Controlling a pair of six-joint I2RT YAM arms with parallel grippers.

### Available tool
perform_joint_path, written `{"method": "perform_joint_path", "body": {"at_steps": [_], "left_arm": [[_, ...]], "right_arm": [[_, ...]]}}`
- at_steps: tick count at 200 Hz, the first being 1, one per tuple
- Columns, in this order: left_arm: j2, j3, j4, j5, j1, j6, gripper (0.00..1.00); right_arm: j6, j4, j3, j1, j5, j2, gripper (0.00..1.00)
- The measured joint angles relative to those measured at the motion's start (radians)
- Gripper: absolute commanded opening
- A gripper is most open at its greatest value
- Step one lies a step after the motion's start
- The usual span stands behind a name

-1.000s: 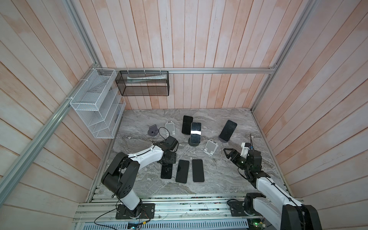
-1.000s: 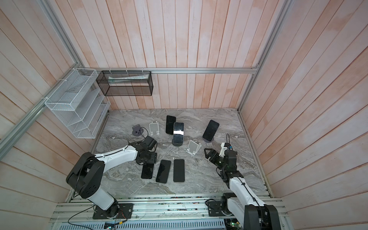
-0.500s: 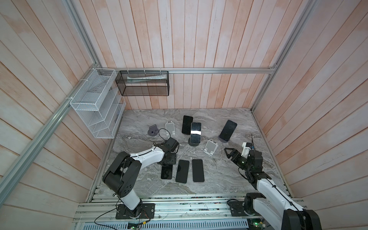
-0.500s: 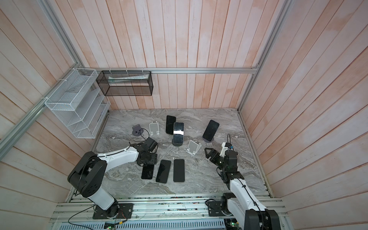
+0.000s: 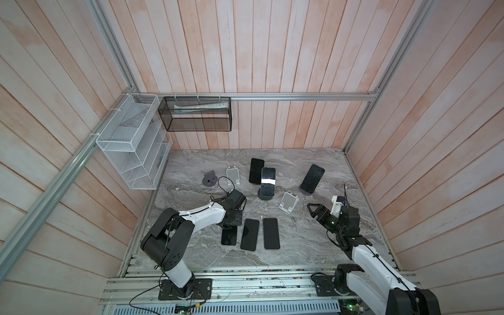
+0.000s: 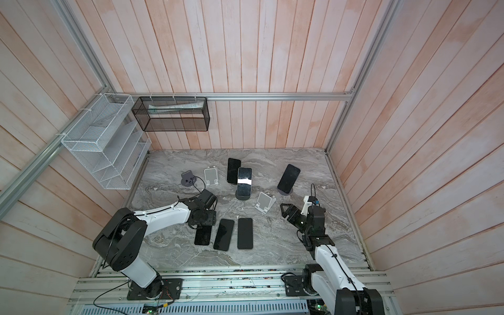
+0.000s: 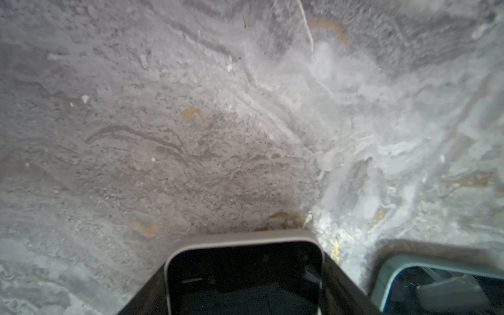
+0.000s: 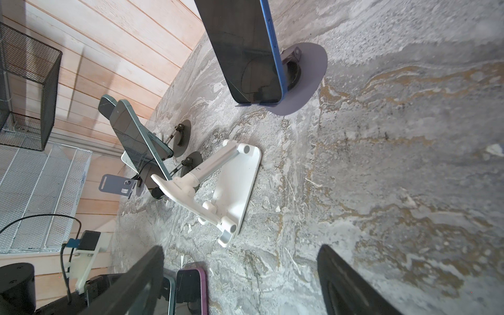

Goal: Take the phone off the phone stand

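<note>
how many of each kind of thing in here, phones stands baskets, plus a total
phones: 6 (3 on stands, 3 off)
stands: 6 (3 empty)
baskets: 2
total: 14

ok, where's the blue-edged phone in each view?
Top view: blue-edged phone right of middle, propped up.
Top view: same spot.
Left wrist: not in it.
Right wrist: close, beyond the white stand.
Landmark: that white stand, nearer the robot.
</note>
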Motion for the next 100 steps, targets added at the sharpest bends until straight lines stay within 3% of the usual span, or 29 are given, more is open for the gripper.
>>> {"method": "perform_joint_path", "body": {"at_steps": [100], "left_arm": [[-0.026,-0.042,0.058,-0.006,-0.006,0.000,0.80]], "right_arm": [[-0.011,-0.047,0.047,0.005,0.000,-0.002,0.88]]}}
